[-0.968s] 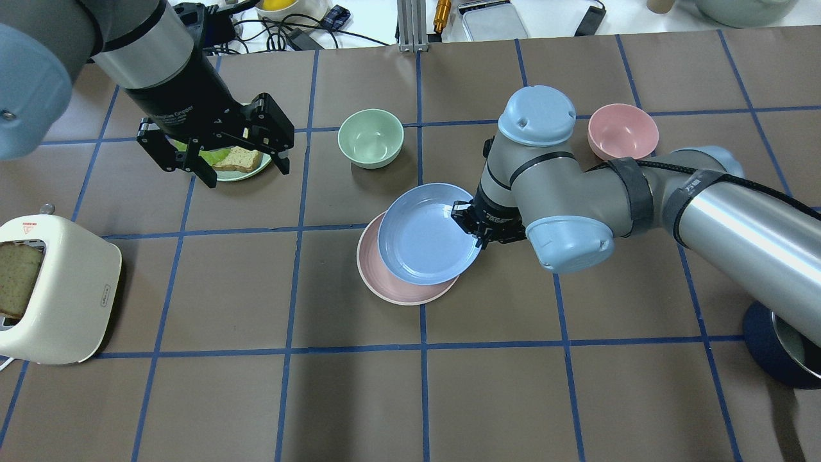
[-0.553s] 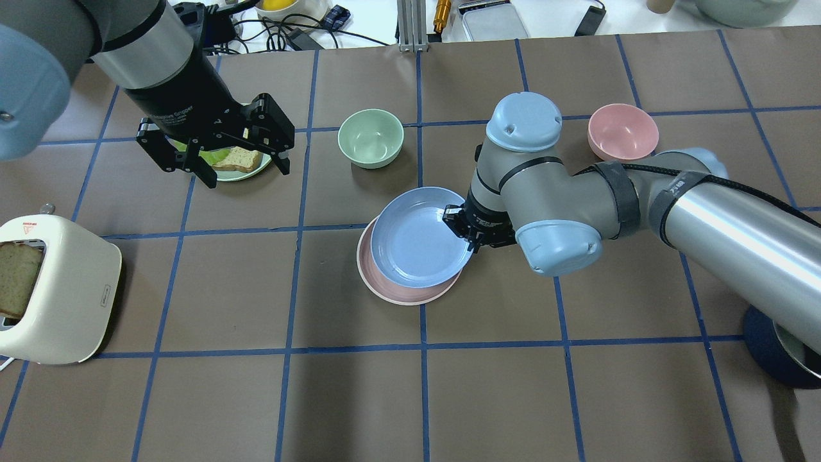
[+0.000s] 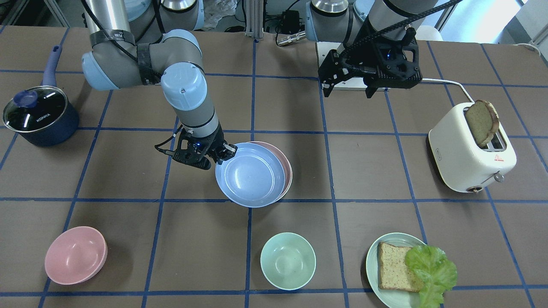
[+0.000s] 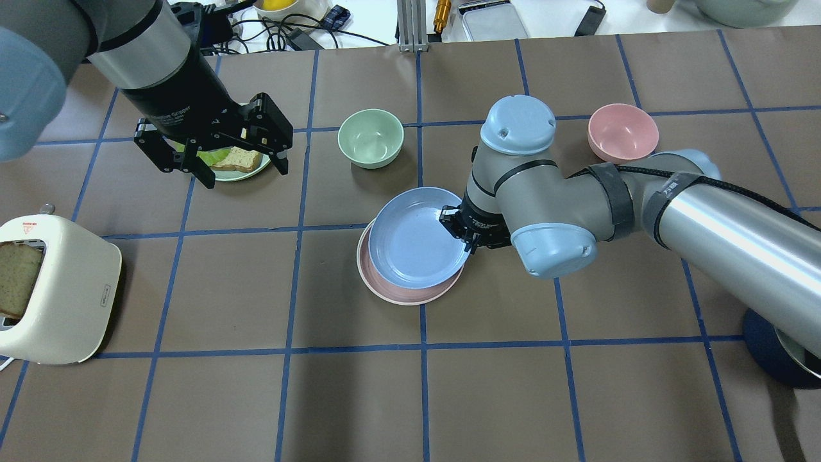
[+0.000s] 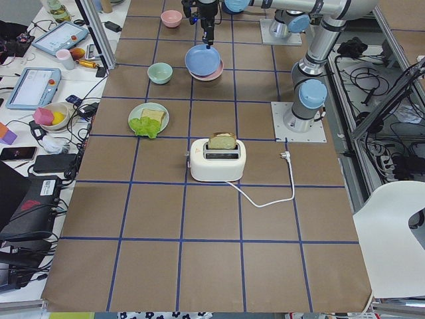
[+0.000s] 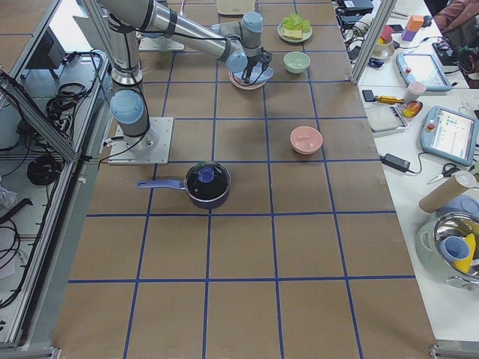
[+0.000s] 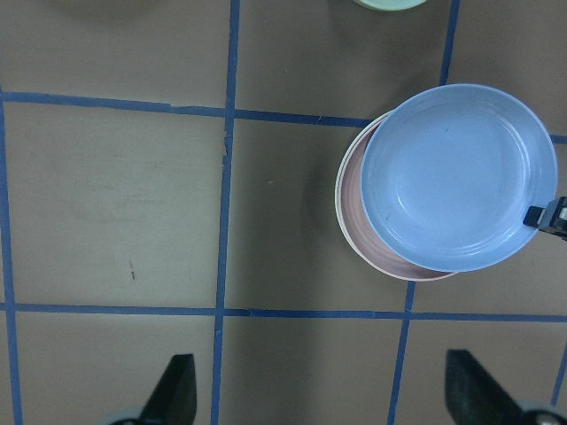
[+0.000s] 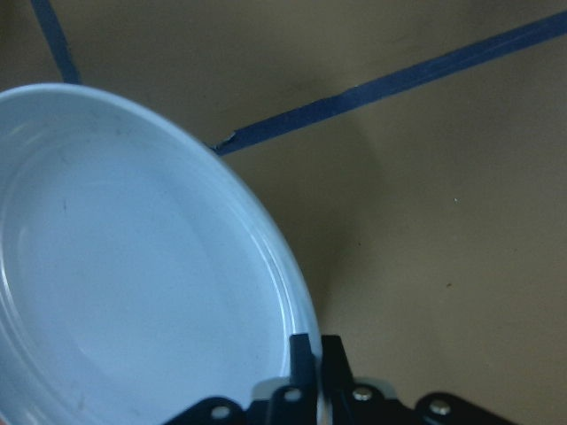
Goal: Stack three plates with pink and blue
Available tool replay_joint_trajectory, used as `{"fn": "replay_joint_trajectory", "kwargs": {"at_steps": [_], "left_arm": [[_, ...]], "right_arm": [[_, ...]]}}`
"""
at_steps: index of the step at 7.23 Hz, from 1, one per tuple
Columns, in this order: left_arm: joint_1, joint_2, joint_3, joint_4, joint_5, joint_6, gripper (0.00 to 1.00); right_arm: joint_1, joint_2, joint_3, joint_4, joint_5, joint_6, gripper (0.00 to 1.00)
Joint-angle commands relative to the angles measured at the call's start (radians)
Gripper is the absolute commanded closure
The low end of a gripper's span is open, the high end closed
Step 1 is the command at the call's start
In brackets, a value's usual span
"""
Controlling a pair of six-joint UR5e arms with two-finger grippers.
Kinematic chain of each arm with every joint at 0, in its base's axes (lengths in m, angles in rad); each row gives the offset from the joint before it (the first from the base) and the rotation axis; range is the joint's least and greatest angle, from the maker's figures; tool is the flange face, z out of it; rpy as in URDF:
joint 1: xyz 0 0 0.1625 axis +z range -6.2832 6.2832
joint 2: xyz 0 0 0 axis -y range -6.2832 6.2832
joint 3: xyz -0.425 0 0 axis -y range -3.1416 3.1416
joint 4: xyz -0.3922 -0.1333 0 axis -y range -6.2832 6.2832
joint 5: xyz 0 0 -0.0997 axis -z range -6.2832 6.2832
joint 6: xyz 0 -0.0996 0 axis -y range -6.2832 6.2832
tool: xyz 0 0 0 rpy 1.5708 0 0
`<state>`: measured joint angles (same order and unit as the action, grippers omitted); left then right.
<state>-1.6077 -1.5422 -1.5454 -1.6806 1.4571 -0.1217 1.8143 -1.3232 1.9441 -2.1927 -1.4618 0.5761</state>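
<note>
Overhead exterior: my right claw is clamped on the rim of the blue plate, which is off-centre over the pink plate mid-desk. I'd slide it toward the toaster until the rims match, then release flat. Left claw hangs spread above bare desk, mint bowl is nearby, nothing's blocking.
</note>
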Motion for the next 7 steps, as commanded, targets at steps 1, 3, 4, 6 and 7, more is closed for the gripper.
{"fn": "replay_joint_trajectory", "kwargs": {"at_steps": [1,3,4,6,7], "left_arm": [[0.0,0.002,0.001,-0.002,0.0,0.002,0.0],[0.002,0.002,0.004,0.002,0.002,0.002,0.0],[0.002,0.002,0.004,0.002,0.002,0.002,0.0],[0.003,0.004,0.004,0.002,0.002,0.002,0.0],[0.002,0.004,0.008,0.002,0.002,0.001,0.0]], "right_arm": [[-0.001,0.005,-0.002,-0.039,0.0,0.013,0.25],[-0.027,0.007,-0.033,-0.036,-0.005,-0.031,0.12],[-0.061,0.006,-0.068,-0.03,-0.052,-0.15,0.08],[-0.162,-0.002,-0.143,0.011,-0.071,-0.341,0.01],[-0.2,-0.013,-0.189,0.086,-0.072,-0.413,0.0]]}}
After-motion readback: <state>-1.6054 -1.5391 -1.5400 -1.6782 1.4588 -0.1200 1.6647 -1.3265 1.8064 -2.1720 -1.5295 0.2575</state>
